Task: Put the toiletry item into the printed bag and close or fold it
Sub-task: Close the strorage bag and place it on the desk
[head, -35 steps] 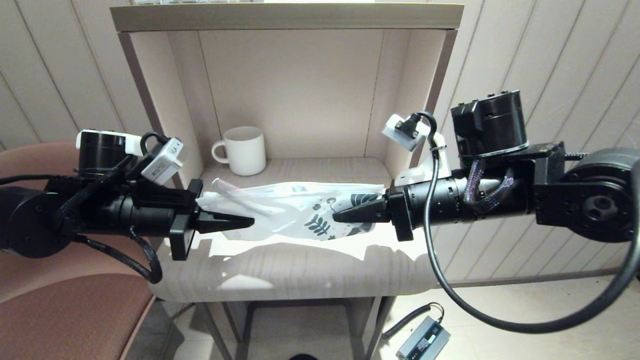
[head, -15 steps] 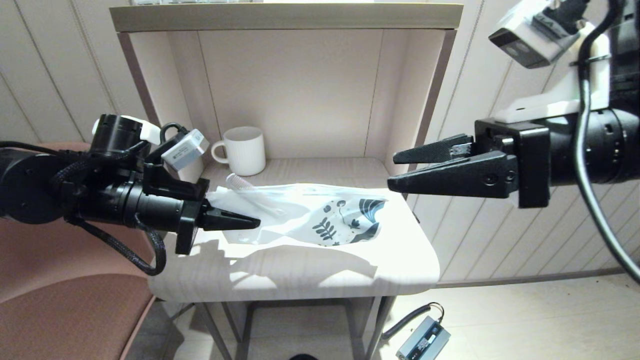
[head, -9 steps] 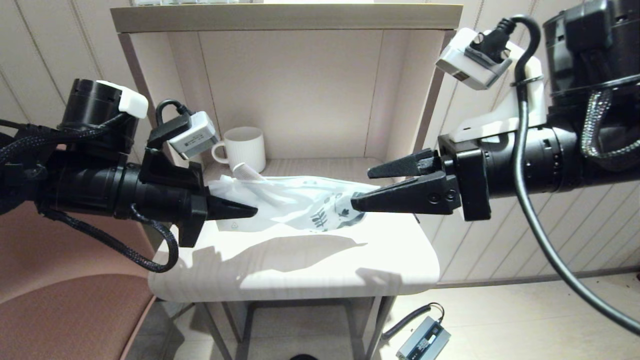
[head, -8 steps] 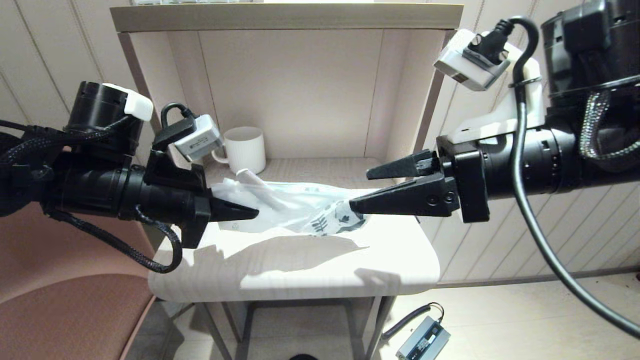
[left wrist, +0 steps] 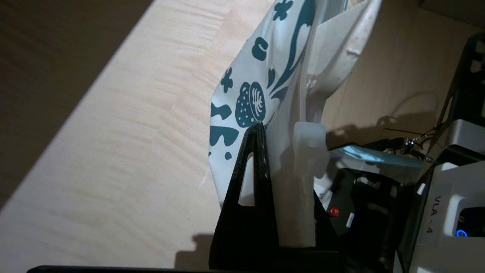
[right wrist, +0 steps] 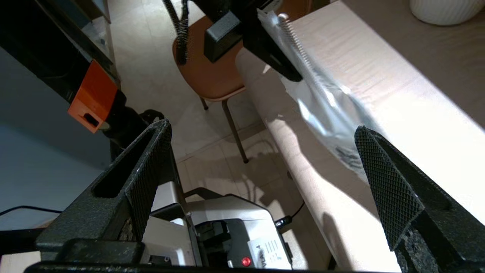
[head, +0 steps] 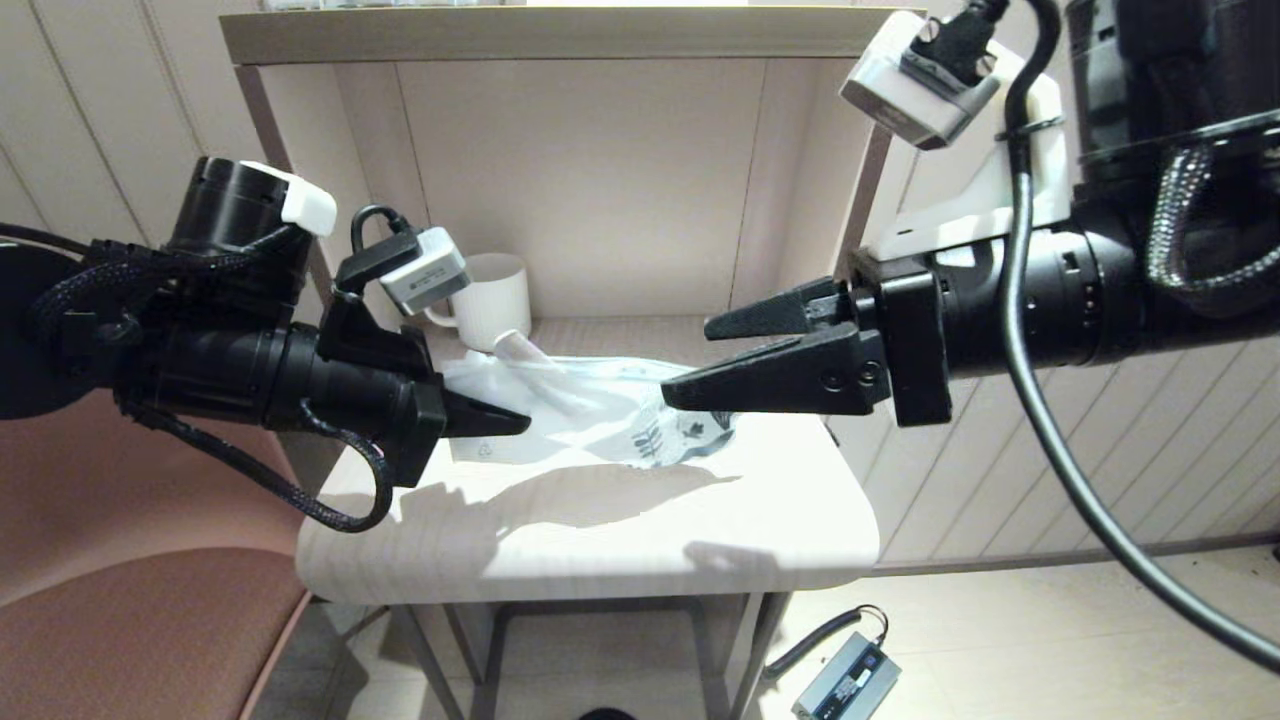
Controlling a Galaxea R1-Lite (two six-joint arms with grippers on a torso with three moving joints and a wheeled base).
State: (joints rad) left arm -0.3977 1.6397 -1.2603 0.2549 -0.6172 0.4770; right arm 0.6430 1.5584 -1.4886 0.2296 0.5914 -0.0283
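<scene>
Printed bag (head: 600, 415) hangs lifted over the worktop (head: 600, 530), left end effector (head: 505, 422) clamped on its zip end, comb (head: 535, 365) poking out. Left wrist: grip sits on bag beside comb; keep it firm. Right wrist: your right end effector (right wrist: 261, 178) gapes wide; bring it to the comb's protruding end, then fold.

The left gripper (head: 515, 423) hides the printed bag's (head: 600, 405) zip end. Most of the comb (head: 515, 350) lies veiled inside. The mug (head: 495, 300) is partly blocked.
</scene>
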